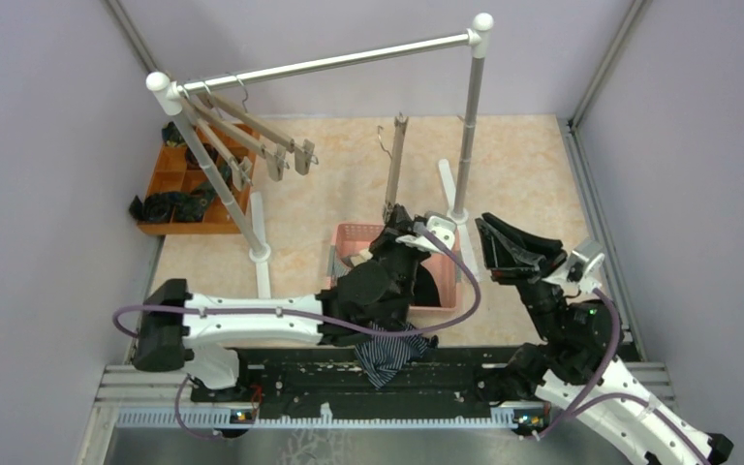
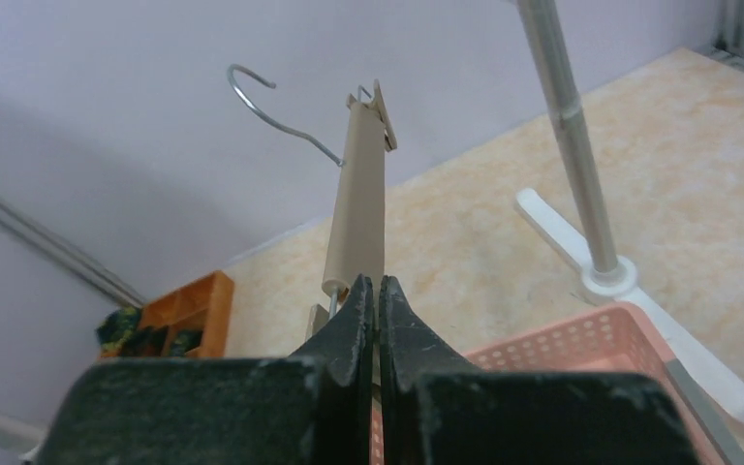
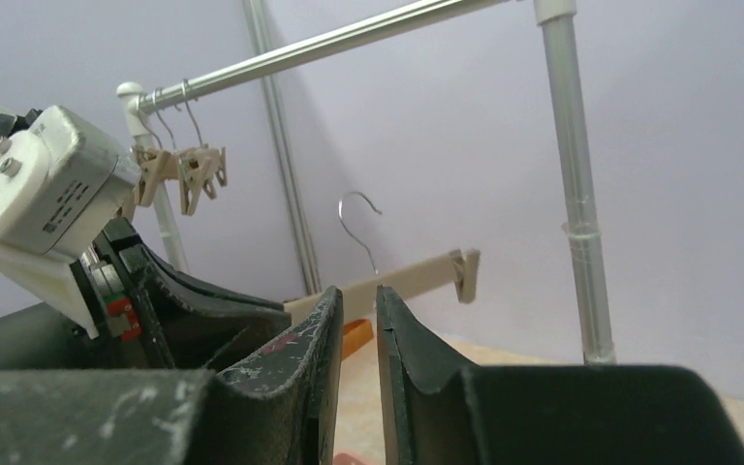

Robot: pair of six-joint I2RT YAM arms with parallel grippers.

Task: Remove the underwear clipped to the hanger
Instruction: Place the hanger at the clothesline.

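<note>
My left gripper (image 1: 403,219) is shut on the near end of a beige clip hanger (image 1: 394,163) and holds it about level, hook up, pointing to the back. In the left wrist view the fingers (image 2: 354,320) are pressed together at the hanger (image 2: 358,218) end. Its far clip (image 2: 382,116) holds no cloth. Navy underwear with white stripes (image 1: 387,356) lies draped by the left arm at the front rail. My right gripper (image 1: 504,244) is to the right of the hanger, jaws a narrow gap apart and empty. The hanger (image 3: 417,276) shows beyond it in the right wrist view.
A clothes rack (image 1: 329,64) spans the back, with several bare clip hangers (image 1: 252,136) at its left end. An orange compartment tray (image 1: 170,179) with dark rolled bundles stands at the far left. The rack's right post (image 1: 467,136) is just to the right of the held hanger.
</note>
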